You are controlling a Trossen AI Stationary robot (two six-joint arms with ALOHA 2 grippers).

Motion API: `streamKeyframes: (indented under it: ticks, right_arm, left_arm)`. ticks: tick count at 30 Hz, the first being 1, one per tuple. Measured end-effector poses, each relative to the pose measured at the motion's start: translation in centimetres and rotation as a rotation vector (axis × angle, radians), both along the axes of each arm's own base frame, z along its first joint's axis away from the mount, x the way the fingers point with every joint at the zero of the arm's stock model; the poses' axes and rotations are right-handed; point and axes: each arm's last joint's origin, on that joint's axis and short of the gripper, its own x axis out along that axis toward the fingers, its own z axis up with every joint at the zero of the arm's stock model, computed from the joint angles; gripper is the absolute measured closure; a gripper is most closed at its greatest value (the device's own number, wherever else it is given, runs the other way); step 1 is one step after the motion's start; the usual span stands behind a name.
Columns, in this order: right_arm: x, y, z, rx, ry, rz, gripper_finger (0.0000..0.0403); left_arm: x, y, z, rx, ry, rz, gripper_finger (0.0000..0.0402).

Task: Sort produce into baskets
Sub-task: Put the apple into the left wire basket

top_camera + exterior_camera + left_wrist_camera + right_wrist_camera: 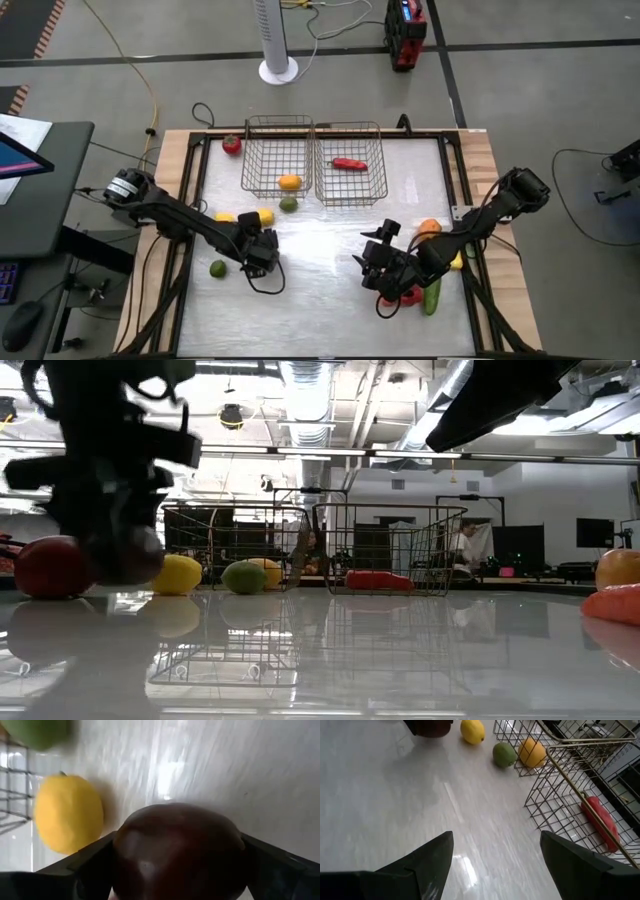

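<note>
Left gripper [175, 885]: dark fingers flank glossy, rounded dark-red apple [177, 852], pressed on both sides. Smooth yellow lemon [67, 812] just beside. Right gripper [495, 865]: jaws spread wide, empty, above shiny white table [320, 300]. Wire-mesh baskets [278, 155] side by side: orange [289, 182] in left, red chili [349, 164] in right. Grey floor beyond.

Bright ceiling lights [300, 380] glare off my glossy white surface [320, 290], streaking it and mirroring the baskets [310, 545] in the low view. There my left gripper [115, 490] looms dark, backlit and soft. The apple [177, 852] at my left wrist is blurred, the lemon [67, 815] beside it soft too.
</note>
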Motion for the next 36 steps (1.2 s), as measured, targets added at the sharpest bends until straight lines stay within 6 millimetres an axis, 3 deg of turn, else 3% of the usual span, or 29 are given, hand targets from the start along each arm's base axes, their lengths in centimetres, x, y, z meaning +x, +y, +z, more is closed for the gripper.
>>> streamKeyframes:
  ticks: [9,16,25,36]
  right_arm:
    - [-0.2,-0.5,0.1,-0.021,0.032,-0.007,0.0079]
    - [-0.9,-1.2,1.2,-0.016,0.029,-0.017,0.0079]
    - [-1.2,-1.5,1.3,-0.020,0.048,-0.014,0.0079]
    - [-1.3,-1.5,1.3,-0.017,0.055,-0.011,0.0079]
  left_arm:
    - [2.9,-0.3,4.9,0.146,-0.178,-0.055,0.0075]
    - [4.9,2.4,7.8,0.251,-0.234,-0.055,0.0075]
    - [5.8,9.3,8.5,0.315,-0.194,0.059,0.0074]
    - [5.7,11.3,9.9,0.226,-0.297,0.097,0.0074]
